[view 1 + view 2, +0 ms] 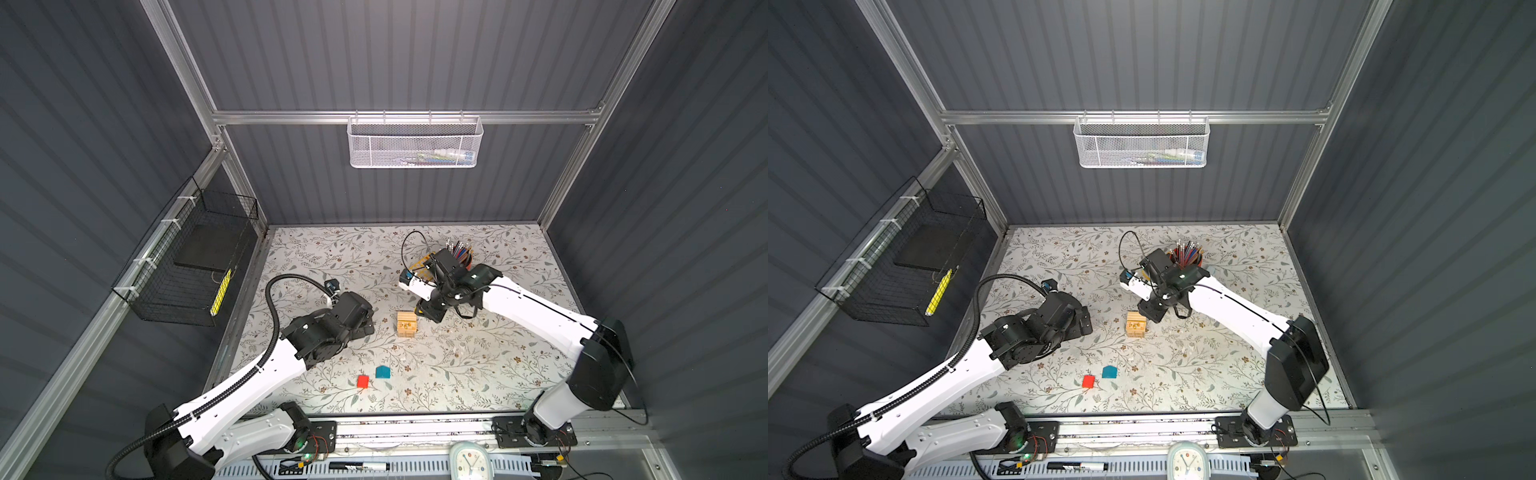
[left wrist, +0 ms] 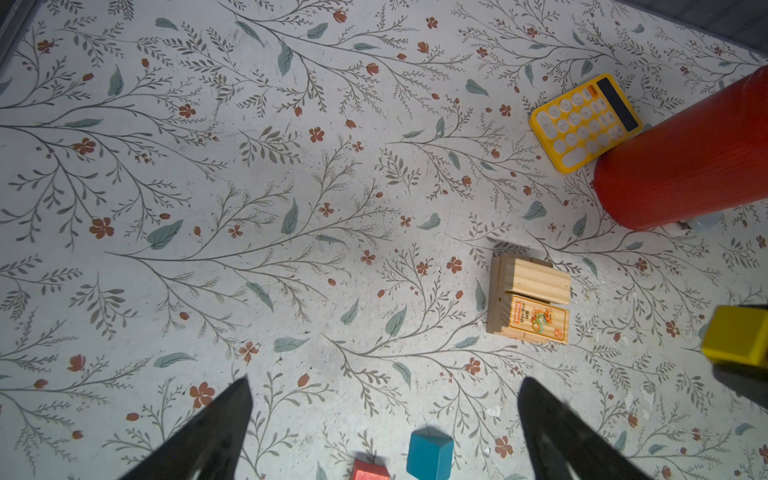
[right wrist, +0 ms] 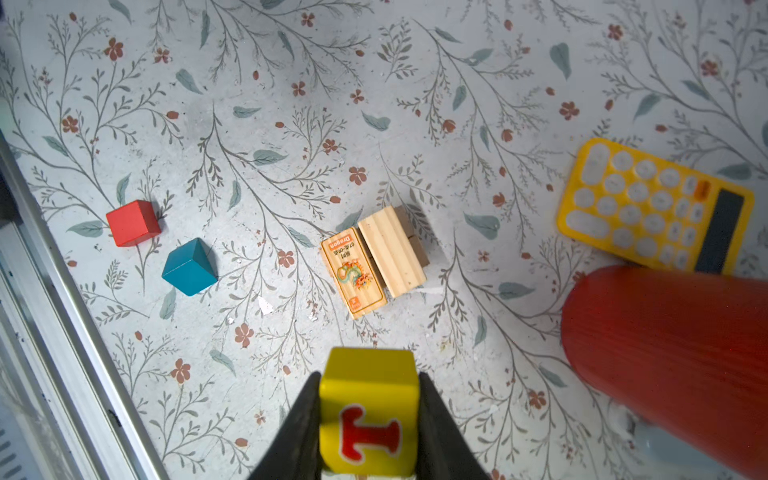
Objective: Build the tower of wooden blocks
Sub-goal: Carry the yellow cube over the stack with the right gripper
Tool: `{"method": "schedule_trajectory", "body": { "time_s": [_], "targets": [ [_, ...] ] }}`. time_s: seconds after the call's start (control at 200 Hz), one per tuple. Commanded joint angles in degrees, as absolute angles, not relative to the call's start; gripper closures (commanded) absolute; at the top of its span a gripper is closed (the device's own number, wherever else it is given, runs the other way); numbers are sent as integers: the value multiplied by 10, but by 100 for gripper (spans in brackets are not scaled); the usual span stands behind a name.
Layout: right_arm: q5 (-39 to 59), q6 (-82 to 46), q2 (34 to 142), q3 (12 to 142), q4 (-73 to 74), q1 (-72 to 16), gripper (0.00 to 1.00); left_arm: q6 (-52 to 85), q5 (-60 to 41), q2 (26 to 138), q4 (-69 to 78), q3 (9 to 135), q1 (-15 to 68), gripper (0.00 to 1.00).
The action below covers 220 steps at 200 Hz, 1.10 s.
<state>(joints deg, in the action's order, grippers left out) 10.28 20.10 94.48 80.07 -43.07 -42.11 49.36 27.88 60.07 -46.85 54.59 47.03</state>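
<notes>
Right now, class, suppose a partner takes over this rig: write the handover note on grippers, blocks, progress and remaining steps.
Left gripper: open, empty.
Right gripper: shut on the yellow cube, beside the plank stack, not on it yet.
Red cube and teal block: loose on the table, nearer the front.
Done: planks stacked in crossed layers.
To do: place yellow cube, then red cube and teal block on top.

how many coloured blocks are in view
3. The yellow cube is held in the right gripper. The red cube and teal block lie close together, not touching, on the table near its front edge. Others may be hidden.
</notes>
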Motion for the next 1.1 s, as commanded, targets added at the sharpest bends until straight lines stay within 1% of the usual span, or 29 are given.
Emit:
{"method": "schedule_trajectory", "body": {
  "time_s": [0.0, 0.15, 0.33, 0.44, 0.705, 0.906, 1.096],
  "targets": [
    [137, 308, 993, 838, -505, -421, 73, 491, 298, 592, -502, 559, 467, 0],
    [139, 328, 1045, 885, -527, -421, 71, 497, 304, 588, -515, 552, 467, 1],
    [127, 320, 1090, 934, -546, -427, 70, 503, 313, 582, -508, 541, 466, 0],
    [124, 334, 1097, 929, -528, -429, 70, 503, 319, 587, -501, 542, 467, 0],
    [113, 375, 1120, 938, -537, -437, 69, 498, 327, 613, -501, 554, 466, 0],
    [90, 385, 1140, 940, -530, -441, 69, 504, 336, 606, -498, 545, 466, 1],
    [82, 395, 1151, 936, -509, -441, 67, 503, 340, 602, -505, 547, 466, 0]
  ]
}}
